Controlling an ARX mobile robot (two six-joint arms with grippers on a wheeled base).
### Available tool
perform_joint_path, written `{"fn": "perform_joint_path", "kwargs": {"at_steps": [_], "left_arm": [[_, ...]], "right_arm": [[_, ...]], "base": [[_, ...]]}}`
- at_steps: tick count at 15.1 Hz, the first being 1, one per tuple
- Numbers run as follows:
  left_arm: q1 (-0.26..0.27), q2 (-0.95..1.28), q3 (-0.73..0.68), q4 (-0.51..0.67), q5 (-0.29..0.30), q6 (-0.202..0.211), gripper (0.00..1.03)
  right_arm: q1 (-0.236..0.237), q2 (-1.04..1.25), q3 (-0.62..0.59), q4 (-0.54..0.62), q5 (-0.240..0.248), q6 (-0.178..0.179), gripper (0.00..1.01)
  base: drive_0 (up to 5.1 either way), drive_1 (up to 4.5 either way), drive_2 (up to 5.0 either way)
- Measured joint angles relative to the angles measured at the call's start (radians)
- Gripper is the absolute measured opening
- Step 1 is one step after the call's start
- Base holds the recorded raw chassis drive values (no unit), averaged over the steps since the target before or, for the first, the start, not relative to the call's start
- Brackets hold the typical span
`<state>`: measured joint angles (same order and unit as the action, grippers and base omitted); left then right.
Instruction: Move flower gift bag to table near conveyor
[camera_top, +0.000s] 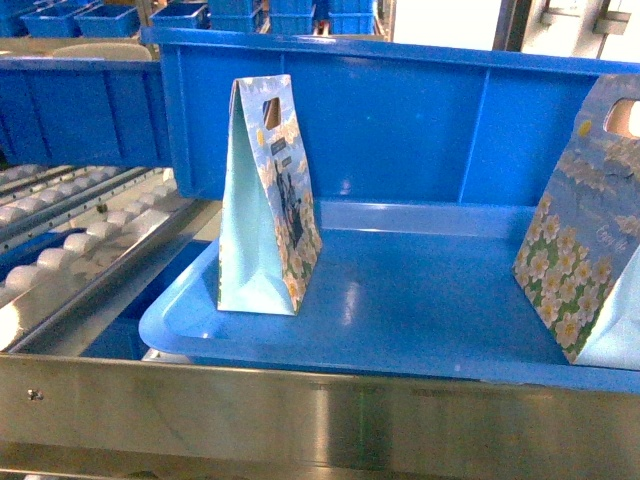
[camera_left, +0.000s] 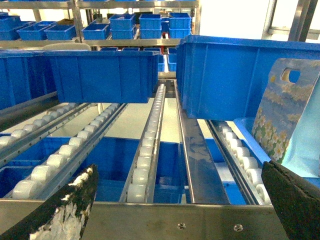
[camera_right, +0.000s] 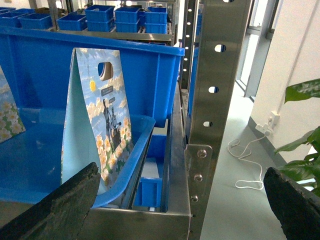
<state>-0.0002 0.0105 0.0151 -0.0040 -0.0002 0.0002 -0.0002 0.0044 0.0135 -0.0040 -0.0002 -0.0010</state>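
Both our pincers were spread wide, holding nothing. Ahead and to the left of the right pincer (camera_right: 182, 200), a flower gift bag (camera_right: 100, 125) stood upright in the blue tray (camera_right: 142, 145). Ahead of the left pincer (camera_left: 182, 200) ran the conveyor (camera_left: 150, 135) rollers, with another gift bag (camera_left: 282, 110) off to its right.

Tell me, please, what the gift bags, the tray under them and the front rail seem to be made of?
Gift bags: likely printed paper or card, with creased folds. Tray: glossy blue plastic, showing soft reflections. Front rail: brushed steel, apparently, grey and streaky.
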Motion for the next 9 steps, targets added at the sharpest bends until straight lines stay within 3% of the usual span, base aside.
{"fn": "perform_joint_path", "kwargs": {"at_steps": [9], "left_arm": [[0.000, 0.000, 0.000, 0.000, 0.000, 0.000, 0.98]], "right_arm": [[0.000, 0.000, 0.000, 0.000, 0.000, 0.000, 0.98]], "base": [[0.0, 0.00, 0.0]]}}
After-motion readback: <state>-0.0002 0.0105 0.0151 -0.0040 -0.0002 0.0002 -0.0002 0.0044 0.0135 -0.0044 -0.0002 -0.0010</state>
